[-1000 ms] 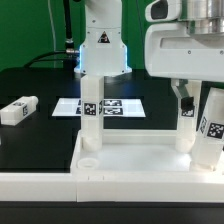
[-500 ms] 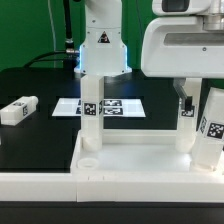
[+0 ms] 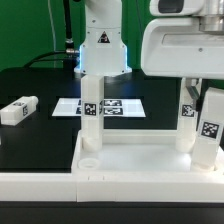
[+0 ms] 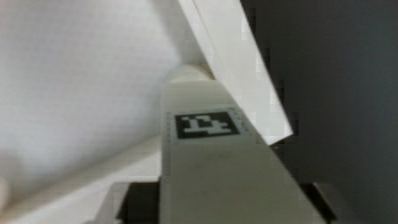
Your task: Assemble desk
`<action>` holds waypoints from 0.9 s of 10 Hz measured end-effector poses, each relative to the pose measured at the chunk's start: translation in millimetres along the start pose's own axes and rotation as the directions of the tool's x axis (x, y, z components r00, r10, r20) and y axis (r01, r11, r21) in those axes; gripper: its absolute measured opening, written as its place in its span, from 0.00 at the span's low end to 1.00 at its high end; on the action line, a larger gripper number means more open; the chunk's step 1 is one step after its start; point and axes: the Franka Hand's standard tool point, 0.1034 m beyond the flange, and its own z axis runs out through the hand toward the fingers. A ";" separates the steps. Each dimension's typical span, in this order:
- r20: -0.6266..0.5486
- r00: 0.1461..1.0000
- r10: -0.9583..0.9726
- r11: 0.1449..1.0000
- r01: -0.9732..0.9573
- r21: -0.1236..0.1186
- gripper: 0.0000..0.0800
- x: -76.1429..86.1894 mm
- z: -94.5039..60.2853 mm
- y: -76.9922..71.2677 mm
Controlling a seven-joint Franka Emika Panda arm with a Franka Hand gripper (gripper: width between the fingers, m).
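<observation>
The white desk slab (image 3: 135,160) lies rimmed side up at the front, with a round corner socket (image 3: 88,158). Two legs stand upright in its far corners, one on the exterior view's left (image 3: 91,110) and one on its right (image 3: 186,118). My gripper (image 3: 205,93) is shut on a third tagged leg (image 3: 208,128) and holds it nearly upright over the slab's right end. A fourth leg (image 3: 18,110) lies loose on the table at the left. In the wrist view the held leg (image 4: 217,150) runs out from between my dark fingers (image 4: 135,200) over the slab (image 4: 71,80).
The marker board (image 3: 120,105) lies flat behind the slab. The robot base (image 3: 100,45) stands at the back. A long white rail (image 3: 40,185) runs along the front. The black table (image 3: 40,135) shows to the left of the slab.
My gripper has shifted slightly toward the exterior view's right, and the held leg has gone from tilted to more upright. The other legs and the slab have not moved.
</observation>
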 end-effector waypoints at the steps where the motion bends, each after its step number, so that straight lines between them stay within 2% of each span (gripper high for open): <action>1: 0.000 0.999 0.038 0.999 -0.038 0.000 0.38 0.1 0.0 0.2; 3: 0.000 0.976 0.218 0.976 -0.218 0.002 0.38 1.2 0.0 1.8; 5: 0.006 0.882 0.472 0.882 -0.472 0.005 0.37 1.7 1.3 5.1; 7: 0.047 0.645 0.763 0.645 -0.764 0.014 0.37 2.7 2.0 7.3; 8: 0.071 0.470 0.880 0.471 -0.882 0.014 0.37 1.3 2.5 4.5; 9: 0.084 0.377 0.923 0.376 -0.926 0.025 0.37 0.5 2.8 3.6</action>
